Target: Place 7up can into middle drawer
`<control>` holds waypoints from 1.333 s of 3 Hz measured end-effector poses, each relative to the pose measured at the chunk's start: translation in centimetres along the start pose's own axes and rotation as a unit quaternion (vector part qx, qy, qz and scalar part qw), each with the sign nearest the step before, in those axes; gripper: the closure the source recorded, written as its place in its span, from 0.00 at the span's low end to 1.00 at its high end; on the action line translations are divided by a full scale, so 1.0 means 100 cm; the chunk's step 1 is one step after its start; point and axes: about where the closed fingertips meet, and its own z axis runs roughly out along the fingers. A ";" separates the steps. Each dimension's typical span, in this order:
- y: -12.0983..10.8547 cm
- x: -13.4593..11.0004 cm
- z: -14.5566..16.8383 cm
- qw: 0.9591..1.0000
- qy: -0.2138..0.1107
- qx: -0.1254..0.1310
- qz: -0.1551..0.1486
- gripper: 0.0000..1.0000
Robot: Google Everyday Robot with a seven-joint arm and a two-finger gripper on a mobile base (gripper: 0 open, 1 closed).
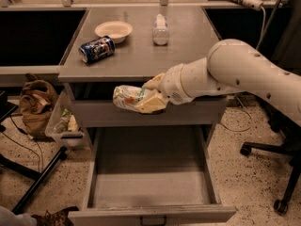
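Observation:
The 7up can [128, 98], pale whitish-green with green marks, lies sideways in my gripper [141, 99]. The gripper is shut on it and holds it in the air in front of the top drawer's front, above the open middle drawer. The middle drawer [150, 178] is pulled out wide below, showing its long plain grey tray, with a small dark handle [153, 220] on its front. My white arm [244, 74] reaches in from the right.
On the cabinet top [141, 55] lie a dark blue can [97, 49] on its side, a white bowl [113, 30] and a clear plastic bottle [161, 29]. A brown bag [35, 105] and a bin [63, 124] stand left of the cabinet. An office chair base [277, 173] is at right.

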 end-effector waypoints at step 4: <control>0.064 0.055 0.067 0.999 0.026 0.008 0.047 1.00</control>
